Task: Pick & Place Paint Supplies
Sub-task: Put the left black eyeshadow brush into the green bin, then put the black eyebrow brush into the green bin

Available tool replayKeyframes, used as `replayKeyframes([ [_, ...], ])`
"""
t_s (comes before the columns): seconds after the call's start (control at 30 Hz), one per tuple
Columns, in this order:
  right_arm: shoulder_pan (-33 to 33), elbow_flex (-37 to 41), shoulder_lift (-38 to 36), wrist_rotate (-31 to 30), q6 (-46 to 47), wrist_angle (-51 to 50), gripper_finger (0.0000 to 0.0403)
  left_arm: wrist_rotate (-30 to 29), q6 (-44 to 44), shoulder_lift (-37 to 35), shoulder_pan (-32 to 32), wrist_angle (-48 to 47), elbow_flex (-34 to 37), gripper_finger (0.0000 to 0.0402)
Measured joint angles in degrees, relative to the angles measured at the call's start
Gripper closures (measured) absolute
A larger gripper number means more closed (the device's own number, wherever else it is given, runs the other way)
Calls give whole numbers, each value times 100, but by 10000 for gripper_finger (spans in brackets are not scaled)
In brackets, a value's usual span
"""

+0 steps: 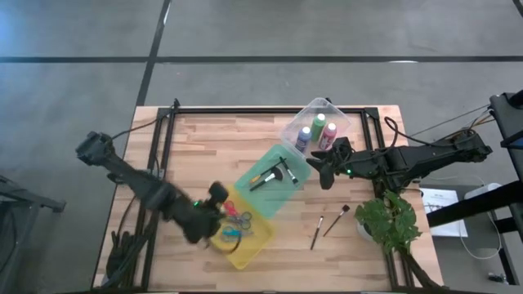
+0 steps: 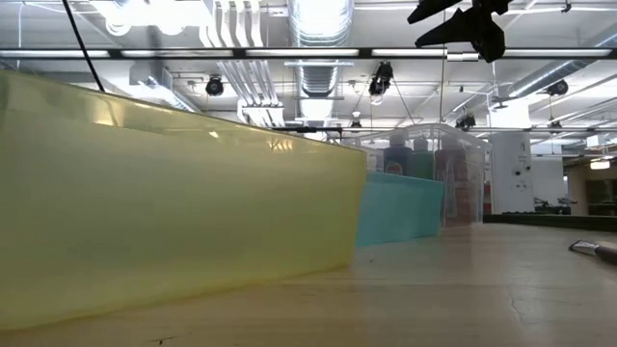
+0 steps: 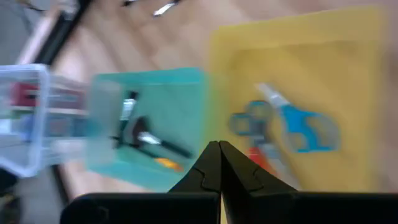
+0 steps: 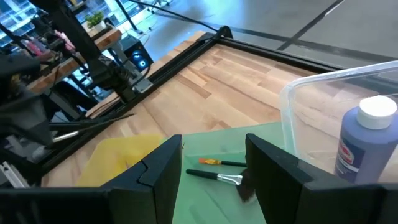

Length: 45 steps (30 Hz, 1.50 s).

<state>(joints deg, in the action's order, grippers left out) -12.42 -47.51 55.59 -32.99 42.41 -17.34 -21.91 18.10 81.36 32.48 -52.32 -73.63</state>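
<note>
Left gripper (image 3: 219,152): jaws pressed together, a thin brush held, positioned over the yellow bin (image 1: 249,237), where the scissors (image 3: 297,124) are seen lying inside. Right gripper (image 4: 214,163): jaws part open, nothing between them, held above the green bin (image 1: 274,181); brushes (image 4: 214,176) are laid in that bin. Three paint bottles (image 1: 317,133) are stood upright in the clear bin (image 1: 288,131), next along the diagonal row. Two more brushes (image 1: 328,224) are left on the bare desk (image 1: 212,147), near the leafy plant (image 1: 391,220).
</note>
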Motion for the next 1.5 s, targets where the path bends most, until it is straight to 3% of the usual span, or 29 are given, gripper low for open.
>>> replayKeyframes([
  [0.2,1,2,0,-4,23,0,232,455,1341,1,-1157,1151,0,401],
  [0.33,12,6,0,-18,57,-2,232,1126,1540,120,-1911,2183,0,401],
  [0.5,10,67,0,-18,178,-12,232,2861,676,508,-2638,2900,0,401],
  [0.7,6,161,0,-15,398,-28,232,4315,-805,1010,-3308,3602,0,401],
  [0.93,6,199,0,-13,414,-44,232,4942,-1634,1698,-3809,4077,2,401],
  [1.03,6,199,0,-13,448,-44,232,4848,-2070,1981,-3893,3991,4,401],
  [1.17,6,199,0,-11,621,-44,232,4166,-2010,2028,-3882,3968,7,382],
  [1.5,6,199,0,-11,715,-43,232,3260,-1811,1774,-4065,3679,7,229],
])
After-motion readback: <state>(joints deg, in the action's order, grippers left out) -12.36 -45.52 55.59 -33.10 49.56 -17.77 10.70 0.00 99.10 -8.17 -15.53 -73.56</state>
